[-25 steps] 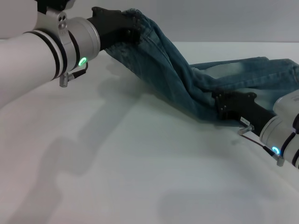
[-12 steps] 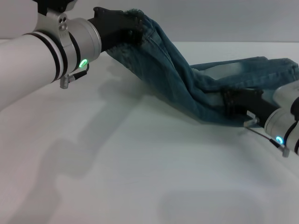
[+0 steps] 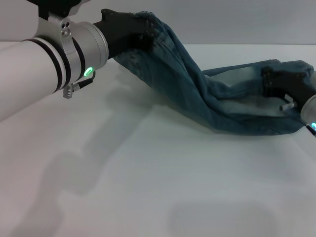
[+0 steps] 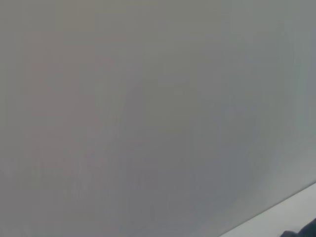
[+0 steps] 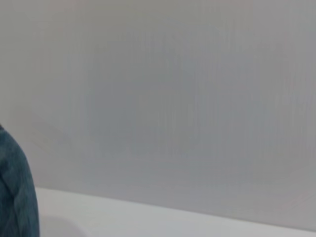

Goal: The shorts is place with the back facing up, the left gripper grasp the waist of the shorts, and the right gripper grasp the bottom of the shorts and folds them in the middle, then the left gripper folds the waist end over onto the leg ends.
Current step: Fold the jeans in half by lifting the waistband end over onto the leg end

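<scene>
The blue denim shorts (image 3: 197, 94) hang in a twisted band from the upper left down onto the white table (image 3: 148, 177) and spread out to the right. My left gripper (image 3: 143, 32) holds the waist of the shorts (image 3: 150, 20) raised above the table, shut on it. At the right edge my right gripper (image 3: 270, 80) is shut but empty in front of the bottom of the shorts (image 3: 296, 66), low over the table. A strip of denim (image 5: 15, 197) shows in the right wrist view. The left wrist view shows mostly a grey wall.
The white table stretches bare in front of and to the left of the shorts. A grey wall (image 3: 237, 19) stands behind the table's far edge.
My right gripper has moved to the right and farther back across the denim, which has stayed where it lay. The left gripper has lifted the waist slightly.
</scene>
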`<state>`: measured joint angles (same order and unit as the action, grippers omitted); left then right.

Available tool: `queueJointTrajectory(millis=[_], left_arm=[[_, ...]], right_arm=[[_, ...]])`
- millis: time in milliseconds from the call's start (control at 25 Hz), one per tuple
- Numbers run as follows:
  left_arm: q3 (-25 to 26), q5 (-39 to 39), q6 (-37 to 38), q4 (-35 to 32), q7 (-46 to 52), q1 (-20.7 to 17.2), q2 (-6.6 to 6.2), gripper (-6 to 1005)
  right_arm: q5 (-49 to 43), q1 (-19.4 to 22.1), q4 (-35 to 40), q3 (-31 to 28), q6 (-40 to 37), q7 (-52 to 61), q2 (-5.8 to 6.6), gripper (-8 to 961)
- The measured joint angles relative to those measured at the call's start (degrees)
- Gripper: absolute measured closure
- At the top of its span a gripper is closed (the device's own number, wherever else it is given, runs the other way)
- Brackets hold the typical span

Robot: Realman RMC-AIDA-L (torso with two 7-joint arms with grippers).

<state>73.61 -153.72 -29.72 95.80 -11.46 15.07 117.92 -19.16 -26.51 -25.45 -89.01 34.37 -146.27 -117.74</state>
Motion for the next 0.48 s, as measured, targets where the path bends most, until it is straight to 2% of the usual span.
queueJointTrajectory(millis=[80, 240, 480], left_arm=[[-0.9, -0.1, -0.5, 2.7, -0.7, -1.5, 0.01, 961], [-1.9, -0.1, -0.7, 5.7, -1.3, -3.2, 0.02, 961], [-3.6, -0.1, -0.9, 8.8, -1.5, -4.0, 0.02, 962]], right_arm=[[-0.1, 1.0, -1.5, 0.2, 0.4, 0.0, -0.20, 954], [-1.0, 2.4, -3.1, 2.6, 1.3, 0.2, -1.48, 955], [-1.0, 1.8, -4.5, 10.0, 2.1, 6.1, -1.83, 955]])
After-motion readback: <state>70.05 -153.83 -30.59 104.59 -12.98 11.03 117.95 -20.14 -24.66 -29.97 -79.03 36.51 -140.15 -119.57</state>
